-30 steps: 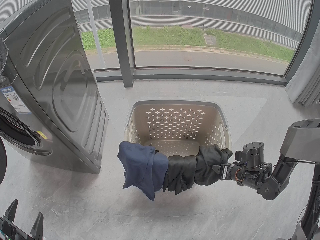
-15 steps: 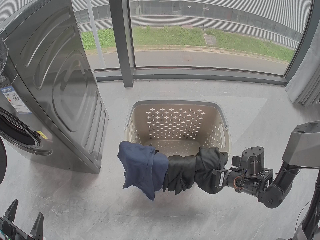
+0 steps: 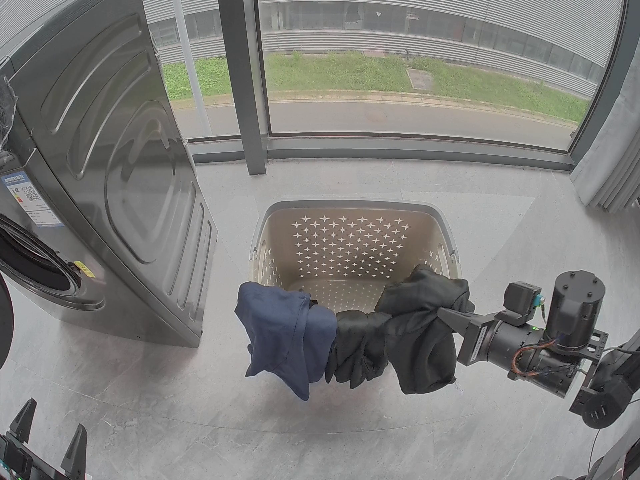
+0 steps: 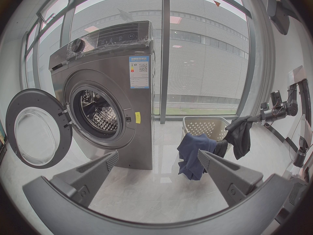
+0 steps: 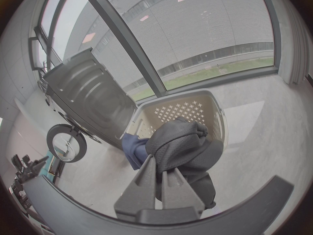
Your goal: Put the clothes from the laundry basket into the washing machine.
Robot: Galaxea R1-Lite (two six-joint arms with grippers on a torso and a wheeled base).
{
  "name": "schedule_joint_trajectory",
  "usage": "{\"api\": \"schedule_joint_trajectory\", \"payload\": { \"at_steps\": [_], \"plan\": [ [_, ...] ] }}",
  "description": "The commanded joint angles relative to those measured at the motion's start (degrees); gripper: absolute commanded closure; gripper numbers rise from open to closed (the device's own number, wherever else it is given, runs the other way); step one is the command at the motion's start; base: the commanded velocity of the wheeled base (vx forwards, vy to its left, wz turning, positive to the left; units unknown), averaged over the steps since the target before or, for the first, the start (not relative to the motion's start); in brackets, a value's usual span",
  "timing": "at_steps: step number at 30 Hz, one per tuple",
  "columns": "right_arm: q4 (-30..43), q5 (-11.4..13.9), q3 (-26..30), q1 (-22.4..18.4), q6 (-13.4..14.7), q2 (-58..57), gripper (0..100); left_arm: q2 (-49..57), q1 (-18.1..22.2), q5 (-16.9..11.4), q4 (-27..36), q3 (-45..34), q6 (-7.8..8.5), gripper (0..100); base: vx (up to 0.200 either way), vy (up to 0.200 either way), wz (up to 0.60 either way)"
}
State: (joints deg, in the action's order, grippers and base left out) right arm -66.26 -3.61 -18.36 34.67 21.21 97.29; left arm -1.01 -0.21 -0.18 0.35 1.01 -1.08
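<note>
Right gripper [image 3: 445, 315] raised, clamped on black garment [image 3: 417, 345] (blue cloth [image 3: 280, 331] over laundry basket [image 3: 353, 205] rim), washing machine [image 4: 107, 115] open.

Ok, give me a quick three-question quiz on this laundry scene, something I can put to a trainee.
1. True or false: the washing machine has its door standing open.
2. The right gripper is shut on: A the door, B the black garment, C nothing.
3. Fill in: the ____ garment hangs over the near rim of the laundry basket, gripped by nothing.
Key: 1 true; 2 B; 3 blue garment.
</note>
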Motion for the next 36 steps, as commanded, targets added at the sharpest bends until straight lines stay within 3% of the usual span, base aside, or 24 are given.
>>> {"api": "schedule_joint_trajectory", "payload": {
  "at_steps": [1, 3, 6, 14, 29, 36],
  "plan": [
    [0.43, 0.18, -0.45, 0.66, -0.12, -9.31, 100, 0.66, -0.06, 0.01, 0.00, -0.84, 0.12, 0, 0.000, 0.000, 0.00],
    [0.43, 0.18, -0.45, 0.66, -0.12, -9.31, 100, 0.66, -0.06, 0.01, 0.00, -0.84, 0.12, 0, 0.000, 0.000, 0.00],
    [3.06, 0.62, -3.88, 2.16, -2.67, -14.15, 100, 0.66, -0.06, -0.17, 0.00, -0.84, 0.29, 0, 0.000, 0.000, 0.00],
    [5.70, 1.06, -5.11, 4.00, -3.72, -18.63, 100, 0.66, -0.06, -0.26, 0.00, -0.84, 0.21, 0, 0.000, 0.000, 0.00],
    [5.52, 2.55, -4.23, 4.79, -3.81, -18.63, 100, 0.66, -0.06, -0.26, 0.09, -0.84, 0.21, 0, -0.200, 0.000, 0.00],
    [3.33, 4.40, -2.56, 6.11, -4.34, -18.46, 100, 0.66, -0.06, -0.34, 0.09, -0.75, 0.12, 0, 0.000, 0.029, 0.00]
  ]
}}
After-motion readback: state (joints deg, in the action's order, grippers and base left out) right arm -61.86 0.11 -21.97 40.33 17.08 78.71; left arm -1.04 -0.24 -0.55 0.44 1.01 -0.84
